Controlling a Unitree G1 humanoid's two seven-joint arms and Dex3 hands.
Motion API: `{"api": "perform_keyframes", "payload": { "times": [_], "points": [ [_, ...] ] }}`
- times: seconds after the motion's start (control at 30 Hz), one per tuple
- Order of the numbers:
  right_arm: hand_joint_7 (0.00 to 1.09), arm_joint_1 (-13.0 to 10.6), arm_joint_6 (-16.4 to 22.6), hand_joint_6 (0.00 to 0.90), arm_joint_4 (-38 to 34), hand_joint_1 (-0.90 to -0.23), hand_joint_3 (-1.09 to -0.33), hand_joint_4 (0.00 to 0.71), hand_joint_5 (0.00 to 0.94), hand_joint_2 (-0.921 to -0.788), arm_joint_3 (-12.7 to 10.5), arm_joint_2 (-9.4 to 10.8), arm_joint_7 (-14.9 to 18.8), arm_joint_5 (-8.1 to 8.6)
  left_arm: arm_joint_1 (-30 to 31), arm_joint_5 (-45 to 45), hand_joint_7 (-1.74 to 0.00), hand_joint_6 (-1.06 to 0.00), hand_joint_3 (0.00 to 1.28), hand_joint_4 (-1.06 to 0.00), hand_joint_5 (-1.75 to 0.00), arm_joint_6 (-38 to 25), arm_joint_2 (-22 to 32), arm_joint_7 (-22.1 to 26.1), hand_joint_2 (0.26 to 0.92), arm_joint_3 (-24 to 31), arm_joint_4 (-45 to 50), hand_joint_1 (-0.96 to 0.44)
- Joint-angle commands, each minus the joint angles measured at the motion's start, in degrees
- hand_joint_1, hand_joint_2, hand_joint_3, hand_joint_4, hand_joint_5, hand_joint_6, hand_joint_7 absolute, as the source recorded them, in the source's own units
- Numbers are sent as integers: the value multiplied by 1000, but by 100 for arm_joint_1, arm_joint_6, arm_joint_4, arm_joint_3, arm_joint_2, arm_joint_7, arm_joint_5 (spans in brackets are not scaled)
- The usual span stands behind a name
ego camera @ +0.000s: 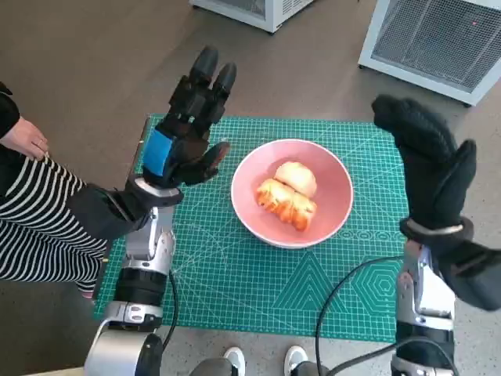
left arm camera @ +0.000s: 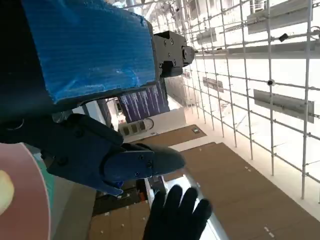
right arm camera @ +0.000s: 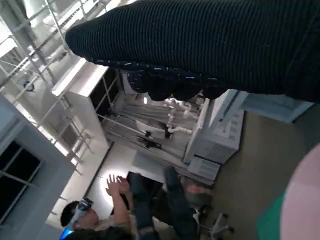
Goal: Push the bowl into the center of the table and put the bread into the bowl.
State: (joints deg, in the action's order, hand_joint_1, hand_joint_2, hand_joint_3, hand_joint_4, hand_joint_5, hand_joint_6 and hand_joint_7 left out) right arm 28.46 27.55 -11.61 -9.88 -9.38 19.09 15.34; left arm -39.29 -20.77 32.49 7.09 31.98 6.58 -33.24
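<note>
Bread seated in bowl, mid-tabletop, between both hands. Left robot hand and right robot hand raised, fingers apart, empty: task judged complete.

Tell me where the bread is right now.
In the head view the bread lies inside the pink bowl, near the middle of the green mat, between the raised left hand and right hand.

Looks like a robotics lab/test hall: green gridded cutting mat on a small table, white vented equipment cabinets, metal lattice ceiling, seated person wearing a headset.
</note>
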Motion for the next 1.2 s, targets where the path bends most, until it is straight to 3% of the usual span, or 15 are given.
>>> {"api": "perform_keyframes", "payload": {
  "times": [0.03,0.27,0.4,0.53,1.2],
  "points": [
    [444,145,-164,73,-209,-677,-696,152,3,-921,63,-4,-85,-118,72,93,-90,-100,497,-22,-10,193,-21,61,921,29,48,-701],
    [449,296,-242,67,-302,-684,-693,152,3,-921,115,-44,-71,-111,147,59,-111,-98,504,-27,-11,232,-44,155,921,32,177,-694],
    [454,329,-277,65,-327,-682,-692,152,2,-921,124,-87,-55,-122,196,45,-283,-27,505,-46,-11,206,-79,170,921,29,275,-690],
    [457,350,-302,62,-367,-679,-694,152,2,-921,120,-139,-45,-134,230,24,-335,-5,506,-55,-12,173,-124,165,921,38,329,-689],
    [473,338,-413,56,-341,-669,-694,153,1,-921,107,-206,-133,-260,136,25,-338,1,501,-50,-7,229,-173,143,921,142,196,-689]
  ]
}}
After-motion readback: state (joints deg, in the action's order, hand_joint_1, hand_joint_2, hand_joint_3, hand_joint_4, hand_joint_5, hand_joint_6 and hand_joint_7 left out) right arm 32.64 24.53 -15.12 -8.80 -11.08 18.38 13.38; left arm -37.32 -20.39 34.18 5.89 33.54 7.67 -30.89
